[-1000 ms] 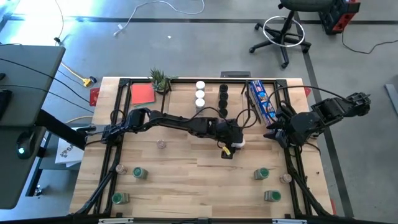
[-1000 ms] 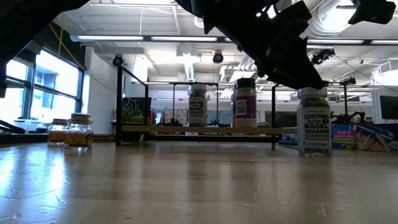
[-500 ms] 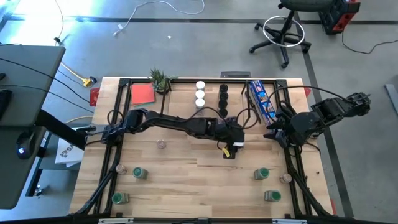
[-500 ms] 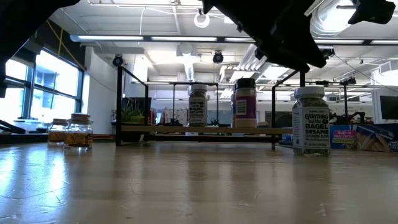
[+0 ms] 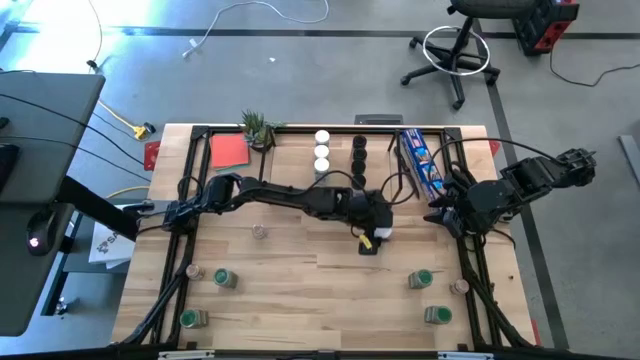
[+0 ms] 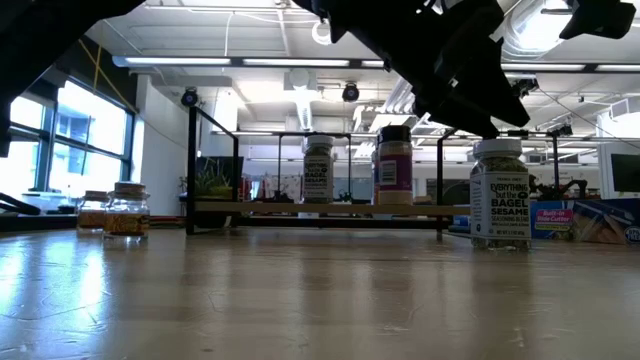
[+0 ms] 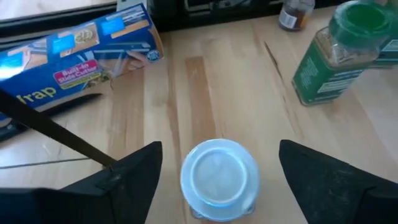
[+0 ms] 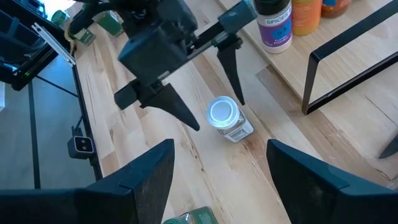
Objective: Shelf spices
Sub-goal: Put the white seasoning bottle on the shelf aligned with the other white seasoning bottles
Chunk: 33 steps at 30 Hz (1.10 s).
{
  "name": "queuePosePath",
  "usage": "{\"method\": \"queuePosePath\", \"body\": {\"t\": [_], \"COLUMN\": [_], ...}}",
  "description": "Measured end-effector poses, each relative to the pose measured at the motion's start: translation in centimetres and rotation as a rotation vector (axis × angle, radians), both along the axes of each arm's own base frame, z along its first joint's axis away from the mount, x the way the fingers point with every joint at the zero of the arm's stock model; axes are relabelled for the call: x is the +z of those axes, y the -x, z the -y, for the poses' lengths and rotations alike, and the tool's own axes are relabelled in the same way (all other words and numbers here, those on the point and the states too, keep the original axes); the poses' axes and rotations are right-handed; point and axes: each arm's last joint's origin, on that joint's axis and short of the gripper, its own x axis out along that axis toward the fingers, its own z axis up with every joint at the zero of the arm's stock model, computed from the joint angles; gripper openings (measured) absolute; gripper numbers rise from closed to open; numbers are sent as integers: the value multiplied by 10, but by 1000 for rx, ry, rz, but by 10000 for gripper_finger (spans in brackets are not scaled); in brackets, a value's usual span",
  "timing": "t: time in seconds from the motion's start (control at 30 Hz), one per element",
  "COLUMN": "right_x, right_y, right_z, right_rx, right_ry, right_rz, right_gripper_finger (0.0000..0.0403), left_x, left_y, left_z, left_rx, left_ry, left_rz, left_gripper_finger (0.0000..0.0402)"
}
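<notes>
A spice jar with a white lid (image 7: 219,177) stands upright on its base on the table, right of centre (image 5: 384,233). My left gripper (image 7: 217,167) is open, with one finger on each side of the jar and a gap on both sides; the right wrist view shows the same (image 8: 216,112). The shelf (image 5: 340,163) stands at the far middle and holds white-lidded (image 5: 322,151) and black-lidded (image 5: 360,155) spices. My right gripper (image 8: 221,186) is open above the table's right side (image 5: 441,215), clear of everything.
The long blue box (image 5: 420,160) lies right of the shelf. Green-lidded jars stand near the front at left (image 5: 225,278) and right (image 5: 421,279). A small jar (image 5: 259,232) stands at the left. A plant (image 5: 256,128) and a red card (image 5: 229,150) are at the far left.
In the low view my left gripper covered the lid of the white-lidded jar a second ago. It has since come up a little, and the lid now shows. The jar has stayed upright on the table.
</notes>
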Motion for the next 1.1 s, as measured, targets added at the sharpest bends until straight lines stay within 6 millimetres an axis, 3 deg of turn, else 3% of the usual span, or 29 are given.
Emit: {"method": "queuePosePath", "body": {"t": [0.27, 0.57, 1.1], "right_x": [0, 0, 0], "right_y": [0, 0, 0], "right_z": [0, 0, 0], "right_rx": [-1, -3, -1], "right_ry": [-1, -3, 0], "right_rz": [0, 0, 1], "right_gripper_finger": [249, 249, 249], "left_x": [-9, -7, -31], "left_y": [2, -1, -4], "left_z": [0, 1, 2], "left_rx": [8, 16, 3], "left_ry": [-7, -19, -6], "left_rz": [-25, 20, -49], "left_gripper_finger": [323, 323, 315]}}
